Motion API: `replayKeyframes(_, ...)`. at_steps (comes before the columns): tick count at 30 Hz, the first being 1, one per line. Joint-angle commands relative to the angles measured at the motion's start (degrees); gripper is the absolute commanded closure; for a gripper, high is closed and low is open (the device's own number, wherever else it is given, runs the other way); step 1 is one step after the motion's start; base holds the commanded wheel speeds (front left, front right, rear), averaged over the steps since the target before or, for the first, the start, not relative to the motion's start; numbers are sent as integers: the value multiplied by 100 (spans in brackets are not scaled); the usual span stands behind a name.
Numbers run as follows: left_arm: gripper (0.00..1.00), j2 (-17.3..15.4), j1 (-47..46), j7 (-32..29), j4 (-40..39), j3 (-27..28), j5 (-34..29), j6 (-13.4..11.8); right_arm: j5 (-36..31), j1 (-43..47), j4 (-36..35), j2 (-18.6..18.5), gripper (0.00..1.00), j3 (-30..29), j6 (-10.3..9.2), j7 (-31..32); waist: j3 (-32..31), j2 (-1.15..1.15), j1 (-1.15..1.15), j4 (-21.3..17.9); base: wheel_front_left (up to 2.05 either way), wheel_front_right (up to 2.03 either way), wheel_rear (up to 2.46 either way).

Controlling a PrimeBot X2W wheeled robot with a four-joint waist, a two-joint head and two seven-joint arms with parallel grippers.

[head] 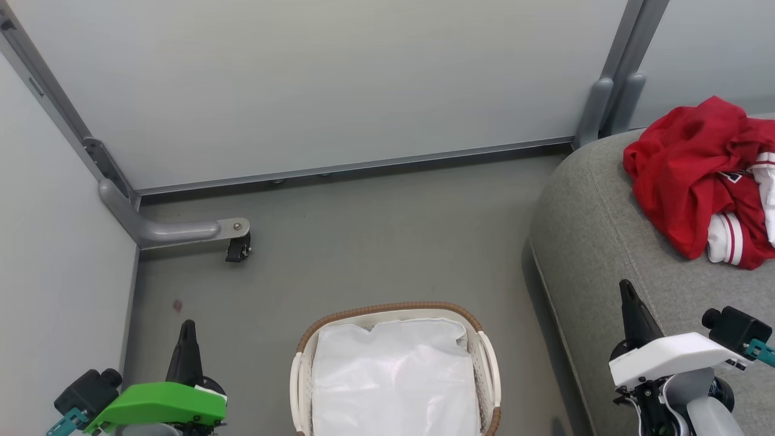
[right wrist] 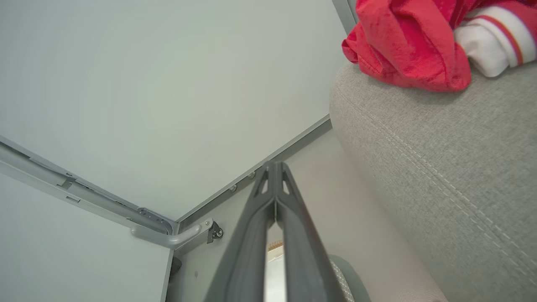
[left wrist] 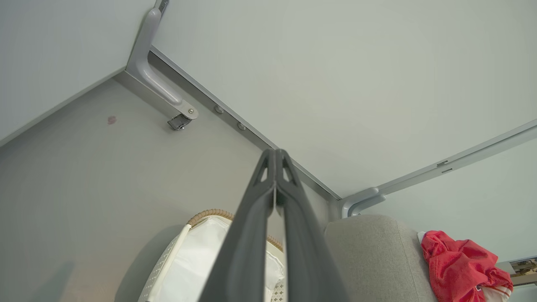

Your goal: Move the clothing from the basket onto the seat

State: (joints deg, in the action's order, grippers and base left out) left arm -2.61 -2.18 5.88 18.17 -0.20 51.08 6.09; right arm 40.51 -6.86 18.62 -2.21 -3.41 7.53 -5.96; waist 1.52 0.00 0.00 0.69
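**Both claws shut, red clothing up on the seat**

Down at the lower left of the head view, the left gripper (head: pixel 187 339) sits low on its green wrist housing, arm tucked in close, long dark fingers pointing straight up over the grey floor (head: pixel 375 242). From its own wrist camera the two fingers are pressed tight together right to the tips, gripping nothing and touching nothing, aimed at the foot of the far pale wall panel.

Over to the right side: the right gripper (head: pixel 629 309) rises from its white housing at the lower right, leaning slightly left, and it hangs over the near part of the seat (head: pixel 599 242). Its wrist view shows the fingers closed flat against each other, with nothing held. The grey cushion's stitched seam runs just beside them.

And the clothing (head: pixel 684 175)? It lies in a crumpled red heap on top of the seat, near the far end, white striped cuffs showing at its right side. It is well apart from both claws.

The basket (head: pixel 387 309) stands on the floor between the two arms, close to the seat's rounded edge, brown woven rim at the far side, and the white liner (head: pixel 393 375) is spread inside it
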Motion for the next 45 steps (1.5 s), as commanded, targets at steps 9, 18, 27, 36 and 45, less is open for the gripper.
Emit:
replayKeyframes(9,100,-22,-220,-194,-140,128,684,51,849,-16,-151,-46,100,-66,-3,204,-14,0,0,-7,0,0,0)
replayKeyframes(18,100,-26,-273,-418,-204,247,1415,71,1766,4,-223,-54,100,-120,-3,430,-33,0,0,-17,0,0,0)
replayKeyframes(27,100,-29,-305,-581,-249,330,1941,90,2423,20,-273,-61,100,-159,-4,591,-49,0,0,-25,0,0,0)
replayKeyframes(36,100,-31,-336,-704,-282,398,2357,100,2948,32,-311,-65,100,-191,-4,714,-62,0,0,-32,0,0,0)
replayKeyframes(45,100,-34,-361,-831,-311,466,2746,113,3445,44,-348,-68,100,-221,-4,842,-76,0,0,-39,0,0,0)
